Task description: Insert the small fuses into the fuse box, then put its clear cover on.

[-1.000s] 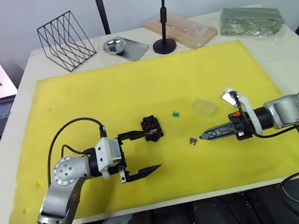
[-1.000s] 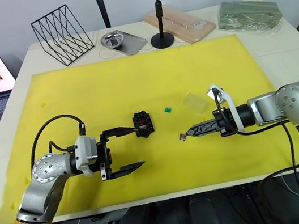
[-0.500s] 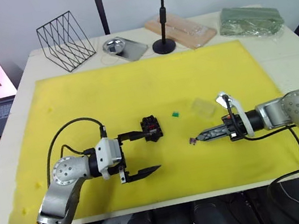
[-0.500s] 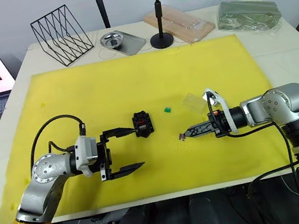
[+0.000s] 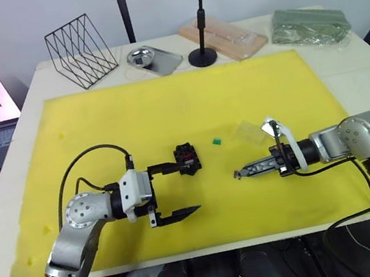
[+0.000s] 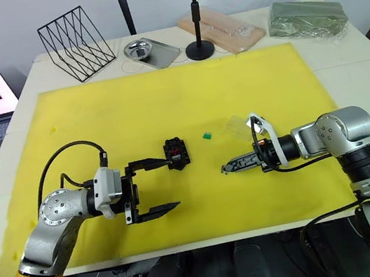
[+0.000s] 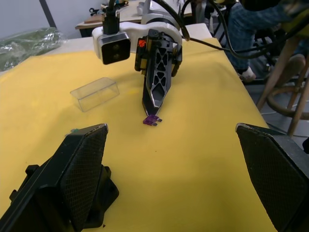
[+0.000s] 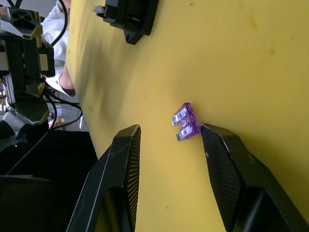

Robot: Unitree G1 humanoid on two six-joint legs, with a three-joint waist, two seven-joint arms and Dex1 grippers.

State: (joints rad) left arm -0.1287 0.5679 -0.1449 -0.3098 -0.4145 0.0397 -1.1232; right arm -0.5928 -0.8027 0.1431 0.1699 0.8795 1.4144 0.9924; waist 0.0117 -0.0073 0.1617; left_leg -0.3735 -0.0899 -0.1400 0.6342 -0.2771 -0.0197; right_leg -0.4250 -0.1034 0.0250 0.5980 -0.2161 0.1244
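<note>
Step in hand: picking up the purple fuse [image 8: 187, 120] — not yet gripped. Right gripper [image 8: 169, 137] open, fingertips low on the yellow mat [image 5: 166, 113], fuse touching one finger [image 8: 219, 159], the other finger apart. Next move calls for closing squarely on it. Fuse box [image 5: 187, 158] lies toward 9 o'clock of the fuse, near the open left gripper [image 5: 176, 188] — clear cover [image 5: 249, 132] at 1 o'clock.

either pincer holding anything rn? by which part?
Nothing held. Right pincer is open around the purple fuse lying on the mat, one finger touching it. Left pincer is open beside the fuse box.
</note>
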